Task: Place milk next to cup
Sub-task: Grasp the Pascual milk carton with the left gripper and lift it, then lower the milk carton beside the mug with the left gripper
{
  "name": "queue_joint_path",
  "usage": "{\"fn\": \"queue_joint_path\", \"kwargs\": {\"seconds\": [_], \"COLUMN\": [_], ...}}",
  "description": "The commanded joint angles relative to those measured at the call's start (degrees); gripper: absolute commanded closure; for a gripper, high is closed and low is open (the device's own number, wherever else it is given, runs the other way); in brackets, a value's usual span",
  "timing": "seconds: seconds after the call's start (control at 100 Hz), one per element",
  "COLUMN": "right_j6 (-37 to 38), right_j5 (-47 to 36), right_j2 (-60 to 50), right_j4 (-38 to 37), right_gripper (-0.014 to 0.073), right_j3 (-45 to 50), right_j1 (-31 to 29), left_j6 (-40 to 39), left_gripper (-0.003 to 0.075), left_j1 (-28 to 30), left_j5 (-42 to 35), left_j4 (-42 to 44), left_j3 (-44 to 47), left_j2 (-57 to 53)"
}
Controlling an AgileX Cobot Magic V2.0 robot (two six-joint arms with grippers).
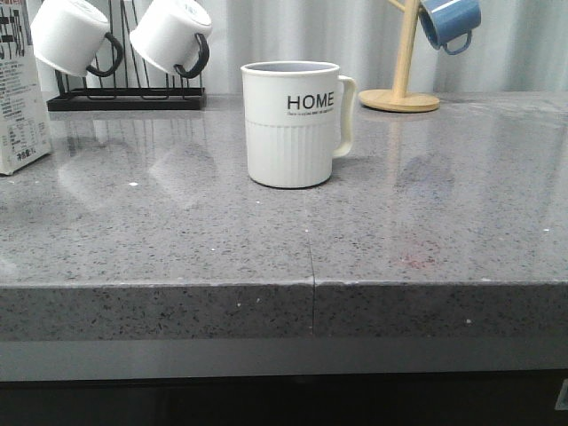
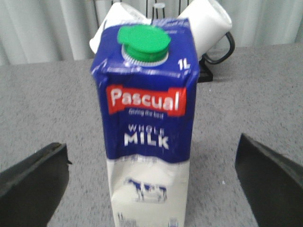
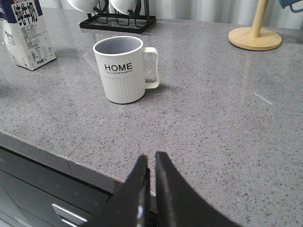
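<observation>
Nearest the lens in the right wrist view, the right gripper [image 3: 151, 163] has its two dark fingers pressed together with only a sliver between them, holding nothing, poised over the front edge of the grey speckled countertop [image 3: 227, 123]. In the left wrist view the left gripper [image 2: 156, 165] has its jaws spread wide, one dark finger [image 2: 33, 177] showing at either side of the frame, and the milk carton [image 2: 147, 137] stands upright between them, untouched by either as far as I can tell.

Outward from there, the carton sits at the far left of the counter in the front view [image 1: 19, 98], well apart from the HOME mug [image 1: 291, 124], which stands upright near the middle with its handle pointing to the robot's right. Behind the carton is a black wire rack [image 1: 124, 98]; at the back right is a wooden mug tree [image 1: 404, 67].

Judging by this layout, the task has barely begun: the carton is framed for a grasp but not yet gripped, and closing, lifting, carrying it across and setting it down beside the mug all remain.

Counted: one milk carton, one HOME mug, two white mugs with black handles [image 1: 75, 35] hanging on the rack, one blue mug [image 1: 451, 22] on the tree, two grippers
</observation>
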Motion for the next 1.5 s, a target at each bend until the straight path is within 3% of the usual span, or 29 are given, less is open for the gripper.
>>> {"fn": "queue_joint_path", "kwargs": {"seconds": [0.0, 0.4, 0.5, 0.61, 0.71, 0.89, 1.09, 1.49], "right_j6": [-0.05, -0.05, -0.05, -0.05, -0.05, -0.05, -0.05, -0.05], "right_j5": [-4.05, -3.93, -3.93, -3.93, -3.91, -3.91, -3.91, -3.91], "right_j2": [0.59, 0.59, 0.59, 0.59, 0.59, 0.59, 0.59, 0.59], "right_j4": [-0.36, -0.36, -0.36, -0.36, -0.36, -0.36, -0.36, -0.36], "right_gripper": [0.0545, 0.0545, 0.0545, 0.0545, 0.0545, 0.0545, 0.0545, 0.0545], "right_j3": [-1.54, -1.54, -1.54, -1.54, -1.54, -1.54, -1.54, -1.54], "right_j1": [-0.13, -0.13, -0.13, -0.13, -0.13, -0.13, -0.13, -0.13], "left_j6": [-0.04, -0.04, -0.04, -0.04, -0.04, -0.04, 0.65, 0.65], "left_gripper": [0.0051, 0.0067, 0.0181, 0.0399, 0.0507, 0.051, 0.0507, 0.0477], "left_j1": [-0.43, 0.29, 0.38, 0.38, 0.26, -1.87, -9.46, -21.33], "left_j5": [-5.81, -12.78, -14.5, -14.78, -15.28, -14.46, -14.46, -15.55], "left_j4": [-0.48, -3.36, -4.65, -4.74, -4.74, -4.86, -4.55, -5.66], "left_j3": [-4.08, -10.29, -10.29, -10.29, -10.29, -10.29, -10.29, -17.78], "left_j2": [2.24, 16.53, 17.96, 18.19, 17.26, 13.05, 10.61, 21.77]}}
